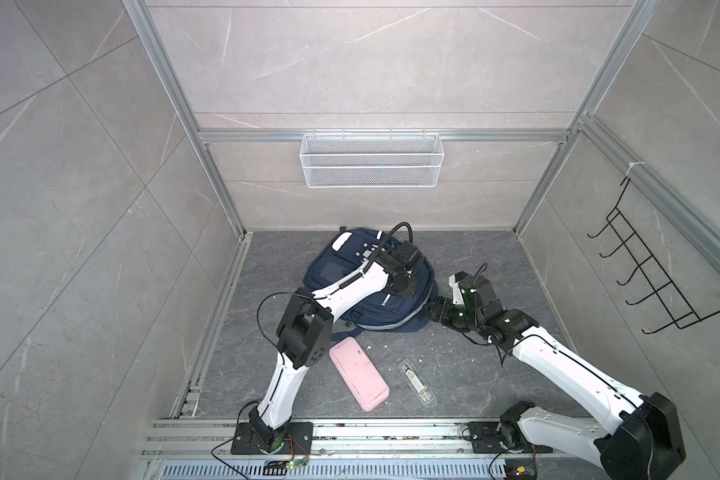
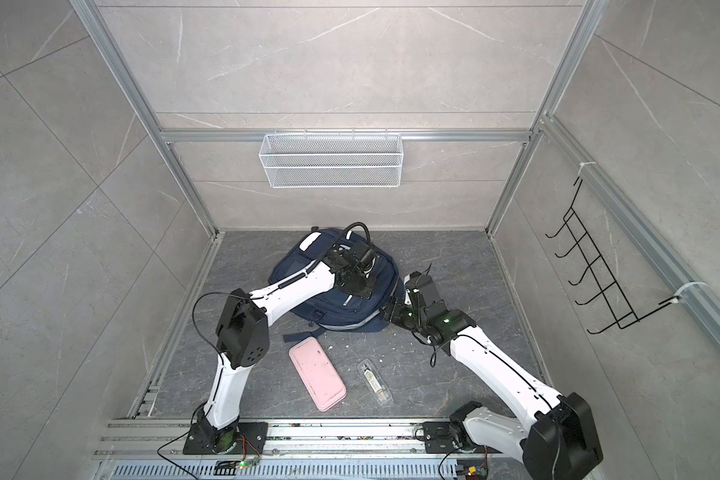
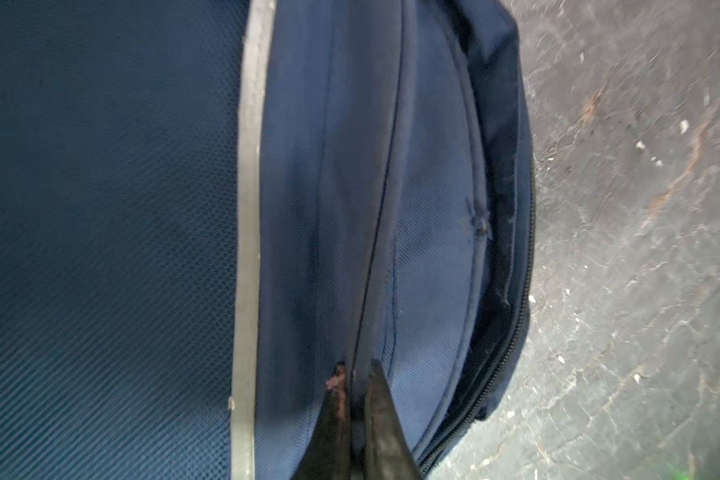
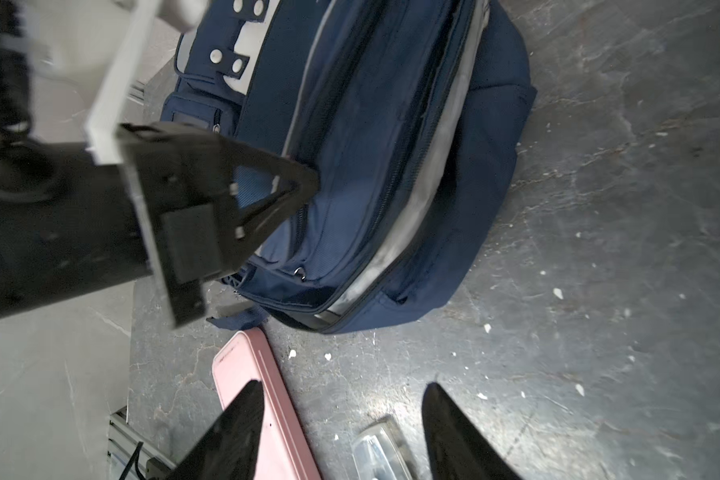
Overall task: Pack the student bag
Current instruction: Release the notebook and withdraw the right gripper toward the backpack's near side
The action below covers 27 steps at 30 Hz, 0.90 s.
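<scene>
Pinching a ridged seam on the woven navy student bag (image 3: 433, 199), seemingly, was left gripper (image 3: 357, 368); right gripper (image 4: 342, 385) hung spread.

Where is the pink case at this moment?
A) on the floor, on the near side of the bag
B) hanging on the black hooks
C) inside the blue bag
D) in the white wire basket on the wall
A: in both top views the pink case lies flat on the dark floor, between the student bag and the arm bases.
</scene>
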Each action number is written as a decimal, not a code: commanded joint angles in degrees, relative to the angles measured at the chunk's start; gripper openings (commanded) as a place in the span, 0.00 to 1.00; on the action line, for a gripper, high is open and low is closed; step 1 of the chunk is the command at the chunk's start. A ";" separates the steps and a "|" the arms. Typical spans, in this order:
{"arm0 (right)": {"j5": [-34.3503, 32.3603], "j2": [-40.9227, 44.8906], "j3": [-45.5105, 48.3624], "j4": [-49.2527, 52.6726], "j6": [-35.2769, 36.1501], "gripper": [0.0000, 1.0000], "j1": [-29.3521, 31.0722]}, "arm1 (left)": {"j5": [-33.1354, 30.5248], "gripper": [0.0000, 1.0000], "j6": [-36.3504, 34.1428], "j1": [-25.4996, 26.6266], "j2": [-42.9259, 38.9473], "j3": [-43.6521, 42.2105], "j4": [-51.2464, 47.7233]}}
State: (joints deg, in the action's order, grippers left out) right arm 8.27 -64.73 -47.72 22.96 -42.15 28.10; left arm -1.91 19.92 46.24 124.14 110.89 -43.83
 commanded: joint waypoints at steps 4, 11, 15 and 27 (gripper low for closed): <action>0.63 -0.14 2.18 1.16 1.24 0.62 1.74 | -5.20 0.36 1.31 -1.24 -12.53 -8.02 4.89; 0.62 -7.25 0.21 -4.38 0.55 0.55 9.36 | -7.28 0.43 8.10 -7.13 -32.91 -35.85 14.46; 0.01 -13.92 -2.29 -6.97 -0.29 0.53 13.07 | -5.45 0.49 12.60 -11.39 -39.06 -47.40 19.74; 0.97 -29.74 -7.75 -11.38 -0.62 0.54 17.25 | 2.90 0.64 21.58 -23.25 -41.80 -64.17 33.11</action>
State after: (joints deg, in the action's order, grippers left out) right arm 9.41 -92.71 -53.45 12.60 -42.41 45.15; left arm -1.63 39.16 24.36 83.22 46.09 -17.23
